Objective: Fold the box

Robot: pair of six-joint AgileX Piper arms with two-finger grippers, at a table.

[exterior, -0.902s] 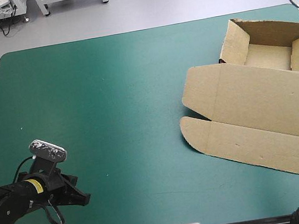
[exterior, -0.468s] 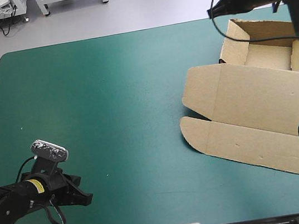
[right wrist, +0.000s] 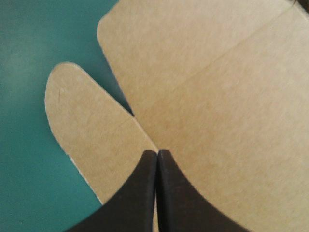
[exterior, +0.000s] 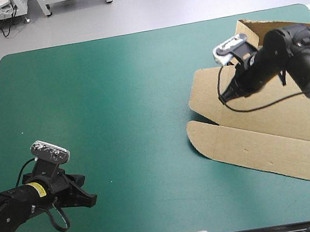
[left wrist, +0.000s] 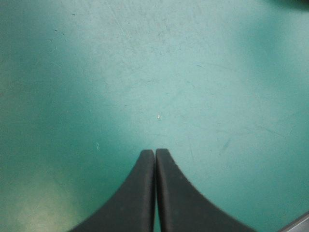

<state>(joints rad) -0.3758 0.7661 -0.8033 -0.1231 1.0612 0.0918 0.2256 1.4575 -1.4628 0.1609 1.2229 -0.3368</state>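
- Fingers of the right gripper (right wrist: 157, 152) are pressed together, empty, low over the flat lid (right wrist: 217, 96) of the box (exterior: 272, 122), beside its rounded flap (right wrist: 82, 125).
- Left gripper (left wrist: 155, 151) is likewise closed, over bare table (left wrist: 193, 72), well apart from the box.
- Box lies at the table's right side, with its walls (exterior: 249, 29) raised at the far corner.
- Judged step: reaching for the lid. Next, the fingers must part to catch an edge.

One box (exterior: 262, 132), four fingers (left wrist: 137, 193) (two pairs)

Teal-green table cover (exterior: 119, 109) with rounded corners, faint scratches (left wrist: 224, 145), a small pale speck (left wrist: 159, 116)
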